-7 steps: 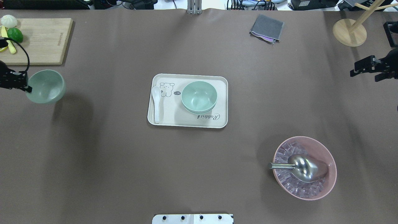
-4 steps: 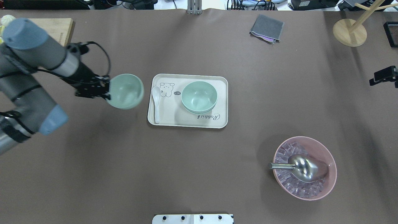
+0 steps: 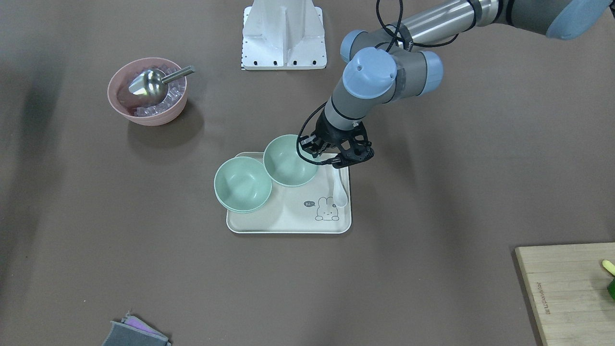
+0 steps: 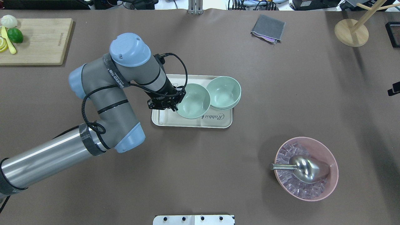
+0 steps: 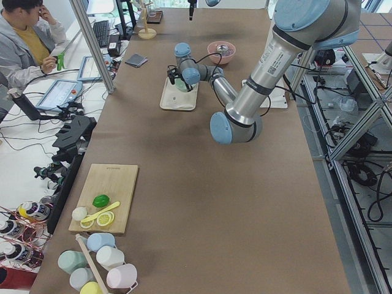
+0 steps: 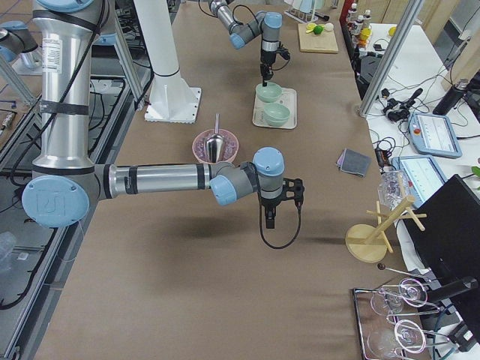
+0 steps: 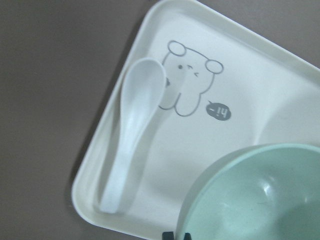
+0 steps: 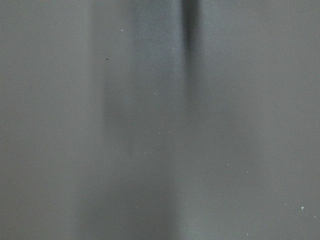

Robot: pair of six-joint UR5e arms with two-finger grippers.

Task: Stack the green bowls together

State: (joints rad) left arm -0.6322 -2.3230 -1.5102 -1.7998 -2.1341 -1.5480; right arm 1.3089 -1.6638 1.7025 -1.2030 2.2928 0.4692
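My left gripper (image 4: 175, 103) is shut on the rim of a pale green bowl (image 4: 191, 101) and holds it over the white tray (image 4: 193, 125). The bowl and the tray (image 7: 250, 85) also show in the left wrist view (image 7: 260, 200). A stack of two more green bowls (image 4: 223, 92) sits beside it at the tray's right edge and overhangs that edge (image 3: 242, 184). The held bowl's (image 3: 288, 161) rim overlaps the stack's rim; I cannot tell if they touch. I cannot tell the state of my right gripper (image 4: 394, 90).
A white spoon (image 7: 131, 145) lies on the tray under my left wrist. A pink bowl (image 4: 331, 184) with ice and a metal scoop (image 4: 307, 168) stands on the right, near my base. A cutting board (image 4: 40, 40), a grey cloth (image 4: 268, 28) and a wooden stand (image 4: 351, 32) lie on the side away from my base.
My left arm carried the green bowl from the table's left side to over the tray. The two-bowl stack now sits further right on the tray. My right gripper drew back to the right edge.
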